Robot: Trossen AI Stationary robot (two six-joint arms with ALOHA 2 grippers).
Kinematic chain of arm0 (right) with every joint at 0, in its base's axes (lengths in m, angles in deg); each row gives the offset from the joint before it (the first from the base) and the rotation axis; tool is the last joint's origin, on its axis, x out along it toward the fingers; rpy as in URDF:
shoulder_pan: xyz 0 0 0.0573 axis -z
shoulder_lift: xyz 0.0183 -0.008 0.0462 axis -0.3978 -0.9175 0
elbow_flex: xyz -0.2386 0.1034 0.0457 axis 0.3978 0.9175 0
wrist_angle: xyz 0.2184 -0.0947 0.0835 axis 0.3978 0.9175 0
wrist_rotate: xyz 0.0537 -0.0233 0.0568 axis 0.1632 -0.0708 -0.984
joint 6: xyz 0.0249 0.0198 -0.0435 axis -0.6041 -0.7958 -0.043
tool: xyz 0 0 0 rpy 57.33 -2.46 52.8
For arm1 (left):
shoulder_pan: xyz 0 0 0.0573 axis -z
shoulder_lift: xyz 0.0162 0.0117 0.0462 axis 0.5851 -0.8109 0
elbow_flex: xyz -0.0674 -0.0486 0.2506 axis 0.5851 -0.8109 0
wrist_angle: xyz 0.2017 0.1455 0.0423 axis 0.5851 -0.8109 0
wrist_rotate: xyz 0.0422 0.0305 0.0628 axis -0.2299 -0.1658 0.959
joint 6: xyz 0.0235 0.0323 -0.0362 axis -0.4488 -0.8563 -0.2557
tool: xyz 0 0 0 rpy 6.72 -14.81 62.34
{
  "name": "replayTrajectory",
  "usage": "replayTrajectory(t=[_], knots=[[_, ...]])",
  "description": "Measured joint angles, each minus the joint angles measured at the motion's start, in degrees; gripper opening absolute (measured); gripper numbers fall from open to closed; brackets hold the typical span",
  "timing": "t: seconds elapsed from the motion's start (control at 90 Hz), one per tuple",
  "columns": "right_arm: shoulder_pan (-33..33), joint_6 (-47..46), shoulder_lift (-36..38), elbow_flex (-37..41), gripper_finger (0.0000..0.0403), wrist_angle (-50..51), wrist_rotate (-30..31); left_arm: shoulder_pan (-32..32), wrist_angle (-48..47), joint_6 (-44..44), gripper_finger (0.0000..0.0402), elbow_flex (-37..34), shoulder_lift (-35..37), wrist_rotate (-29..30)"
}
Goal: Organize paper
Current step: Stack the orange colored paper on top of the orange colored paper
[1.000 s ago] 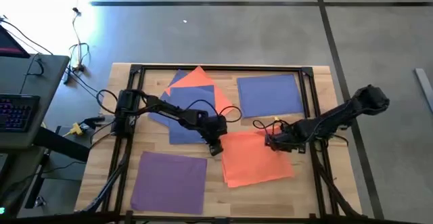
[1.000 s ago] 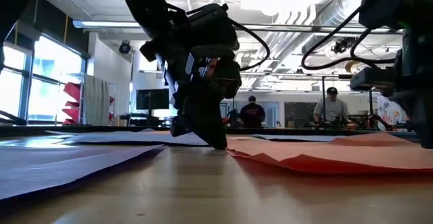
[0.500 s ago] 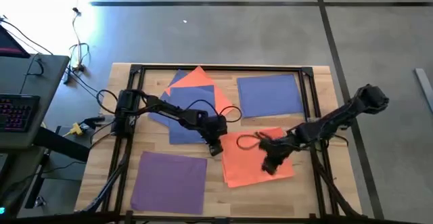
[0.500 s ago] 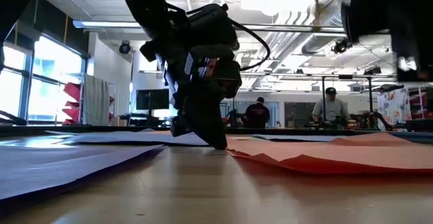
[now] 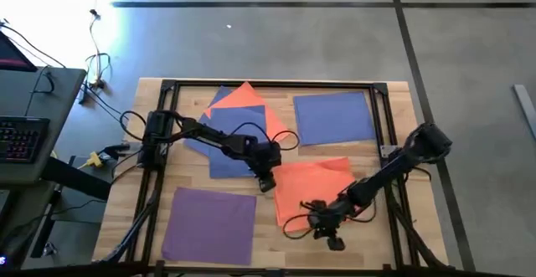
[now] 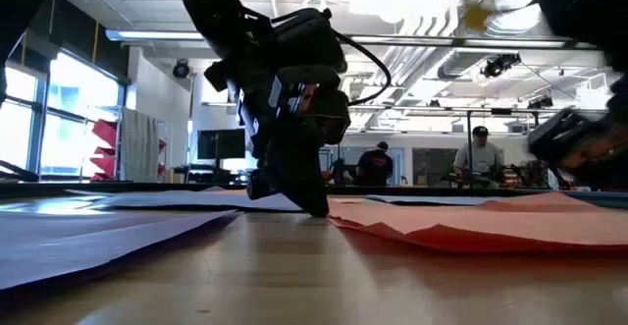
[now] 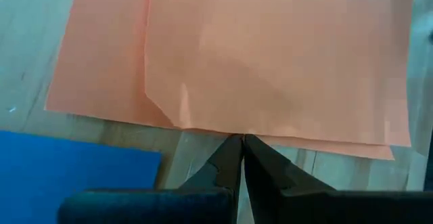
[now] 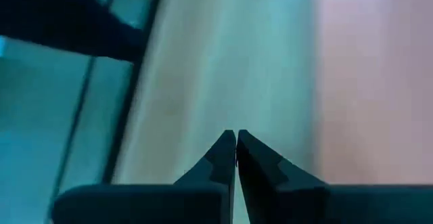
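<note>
Left tool (image 5: 266,183) pins orange paper's (image 5: 314,192) edge; right tool (image 5: 328,237) beside it.

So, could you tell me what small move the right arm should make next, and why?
Probably lower the right gripper onto the near edge of the orange sheets and nudge them square. Its fingers are shut, and it hangs just off that edge. The top sheet lies skewed on the one beneath, and the left gripper, also shut, is at the stack's left edge, seemingly pinning it.
</note>
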State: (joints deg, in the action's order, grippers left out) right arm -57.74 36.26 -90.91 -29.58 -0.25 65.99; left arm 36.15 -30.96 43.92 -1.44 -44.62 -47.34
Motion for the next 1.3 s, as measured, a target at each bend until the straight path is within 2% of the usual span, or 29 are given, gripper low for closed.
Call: replayTrajectory(t=[0.222, 0.4, 0.611, 0.733, 0.822, 0.944, 1.056, 1.178, 1.3], knots=[[3.83, 0.23, -1.71, -0.54, 0.0, -0.18, 2.93, 0.0, -0.05, -0.01, 0.0, -0.02, 0.0, -0.61], [6.24, 3.61, -1.71, -1.0, 0.0, -0.99, 2.89, 0.0, -0.13, -0.04, 0.0, -0.02, 0.0, -1.16], [6.42, 1.8, -0.01, -1.0, 0.0, -2.07, -0.76, 0.0, -0.33, -0.16, 0.0, -0.02, 0.0, -1.5], [6.0, -7.39, 5.02, -1.0, 0.0, 2.34, -1.91, 0.02, -0.48, -0.2, 0.0, -0.02, 0.0, -1.6], [5.98, -19.62, 9.85, -1.05, 0.0, 9.03, -0.35, 0.02, -0.52, -0.21, 0.0, -0.02, 0.0, -1.71], [5.23, -38.66, 15.92, -1.05, 0.0, 26.69, 0.99, 0.04, -0.51, -0.61, 0.0, -0.02, 0.0, -1.71], [2.47, -56.07, 18.68, -0.96, 0.0, 46.03, -2.14, 0.04, -0.49, -0.59, 0.0, -0.04, 0.02, -1.65], [-0.82, -65.21, 19.31, -0.91, 0.0, 57.81, -5.32, 0.06, -0.52, -0.59, 0.0, -0.04, 0.02, -1.4], [-2.69, -70.1, 19.13, 1.4, 0.0, 58.48, -7.54, 0.15, -0.5, -0.59, 0.0, -0.04, 0.04, -0.64]])
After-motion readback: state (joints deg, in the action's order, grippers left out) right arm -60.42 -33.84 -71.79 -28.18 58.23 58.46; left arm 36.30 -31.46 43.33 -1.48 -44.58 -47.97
